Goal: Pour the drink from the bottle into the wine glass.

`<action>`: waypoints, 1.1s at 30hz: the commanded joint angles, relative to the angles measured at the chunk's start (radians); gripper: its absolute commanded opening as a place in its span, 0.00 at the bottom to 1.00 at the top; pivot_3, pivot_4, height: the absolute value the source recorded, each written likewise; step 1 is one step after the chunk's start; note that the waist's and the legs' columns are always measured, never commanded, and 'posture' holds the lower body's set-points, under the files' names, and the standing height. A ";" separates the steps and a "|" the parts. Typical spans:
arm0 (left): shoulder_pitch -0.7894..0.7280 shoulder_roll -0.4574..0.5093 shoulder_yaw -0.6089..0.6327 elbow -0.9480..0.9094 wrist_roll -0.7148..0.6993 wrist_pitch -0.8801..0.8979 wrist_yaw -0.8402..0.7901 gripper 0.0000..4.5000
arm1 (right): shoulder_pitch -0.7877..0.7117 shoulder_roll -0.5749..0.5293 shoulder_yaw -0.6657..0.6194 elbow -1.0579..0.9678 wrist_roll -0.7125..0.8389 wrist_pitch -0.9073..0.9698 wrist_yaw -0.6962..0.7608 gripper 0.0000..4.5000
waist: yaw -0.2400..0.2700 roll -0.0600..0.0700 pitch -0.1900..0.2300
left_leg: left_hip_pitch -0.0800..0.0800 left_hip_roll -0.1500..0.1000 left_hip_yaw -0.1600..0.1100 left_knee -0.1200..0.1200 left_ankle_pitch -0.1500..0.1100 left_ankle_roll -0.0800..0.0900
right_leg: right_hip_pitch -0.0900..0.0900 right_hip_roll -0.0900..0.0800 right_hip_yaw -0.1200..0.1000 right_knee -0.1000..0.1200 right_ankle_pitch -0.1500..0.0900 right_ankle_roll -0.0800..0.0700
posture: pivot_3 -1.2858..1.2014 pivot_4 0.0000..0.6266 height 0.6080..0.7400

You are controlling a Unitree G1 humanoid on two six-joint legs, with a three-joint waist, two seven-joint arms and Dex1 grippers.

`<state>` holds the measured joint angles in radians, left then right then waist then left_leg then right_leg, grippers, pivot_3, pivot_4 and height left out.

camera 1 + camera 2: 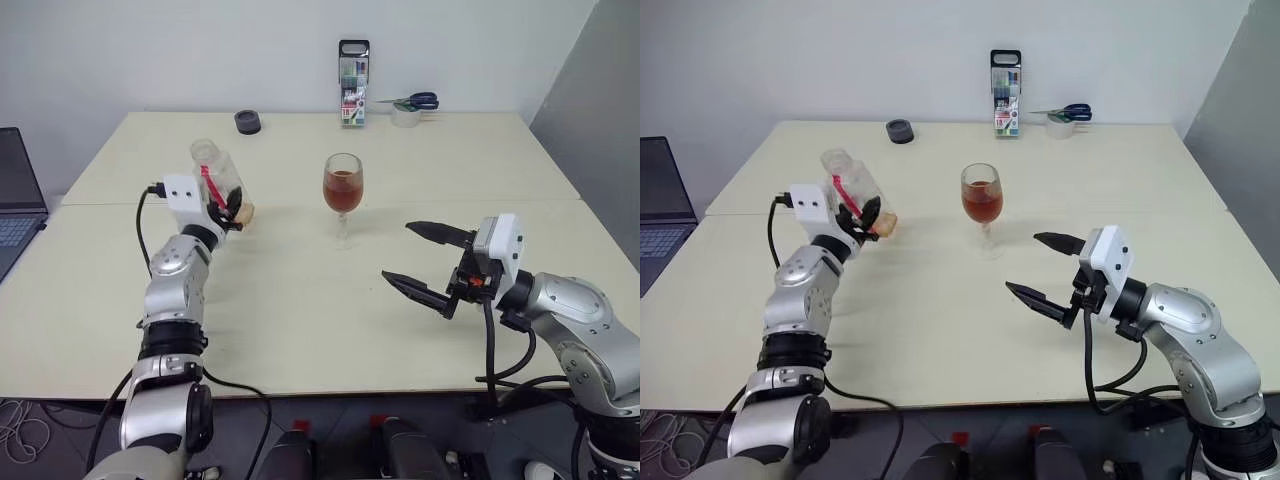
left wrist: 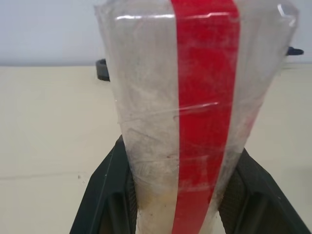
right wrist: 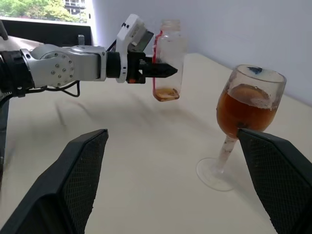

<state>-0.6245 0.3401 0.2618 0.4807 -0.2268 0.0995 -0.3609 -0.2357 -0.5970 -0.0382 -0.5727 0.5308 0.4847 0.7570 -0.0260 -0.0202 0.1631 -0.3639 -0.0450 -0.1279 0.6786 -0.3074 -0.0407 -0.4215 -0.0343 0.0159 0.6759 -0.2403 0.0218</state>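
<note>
Head views: you saw the left gripper point(image 1: 228, 212) clamped on the bottle point(image 1: 216, 172), which stood nearly upright, mouth up, lifted off the tabletop point(image 1: 300, 330) near its left side. The glass point(image 1: 342, 186) stood well apart to the bottle's right, at the middle of the tabletop, about half full of the drink point(image 1: 342, 192). The right gripper point(image 1: 425, 262) hung empty, jaws wide, nearer the robot and to the right of the glass. The coming move likely turned on the bottle's long axis being vertical over bare tabletop, ready to be set down.

Left wrist view: you saw the fingers point(image 2: 105, 195) pressed against both sides of the bottle with its red strip point(image 2: 204, 112), a detail the head views left small.

Right wrist view: you saw only a thin residue in the bottle's bottom, and the glass's foot flat on the tabletop, between the spread fingers. Pouring looked done.
</note>
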 commanded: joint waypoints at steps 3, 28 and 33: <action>-0.013 0.004 0.001 0.027 0.016 -0.062 0.028 0.37 | 0.002 0.009 -0.021 -0.043 0.006 -0.022 -0.028 1.00 | 0.000 0.000 0.000 | 0.000 0.000 0.001 0.000 0.000 0.000 | 0.000 0.000 0.000 0.001 0.000 0.000 | 0.52 0.24 1.00; 0.022 0.005 -0.045 0.091 0.072 -0.080 0.073 0.99 | 0.032 0.015 -0.005 -0.051 -0.043 -0.018 -0.104 1.00 | 0.000 0.000 0.000 | 0.000 0.000 0.000 0.000 0.000 0.000 | 0.000 0.000 0.000 0.000 0.000 0.000 | 0.52 0.24 1.00; 0.138 0.002 -0.037 -0.067 0.055 -0.002 0.081 0.99 | 0.112 0.030 -0.060 -0.073 -0.059 0.050 -0.219 1.00 | 0.000 0.000 0.000 | 0.000 0.000 0.000 -0.001 0.000 0.000 | 0.000 0.000 0.001 0.000 0.000 0.000 | 0.52 0.24 1.00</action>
<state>-0.5030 0.3358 0.2214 0.4889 -0.1594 0.0751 -0.2896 -0.1322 -0.5732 -0.0536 -0.6013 0.4818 0.5170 0.5844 -0.0261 -0.0206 0.1628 -0.3635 -0.0445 -0.1280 0.6776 -0.3074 -0.0407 -0.4218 -0.0345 0.0166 0.6759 -0.2404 0.0218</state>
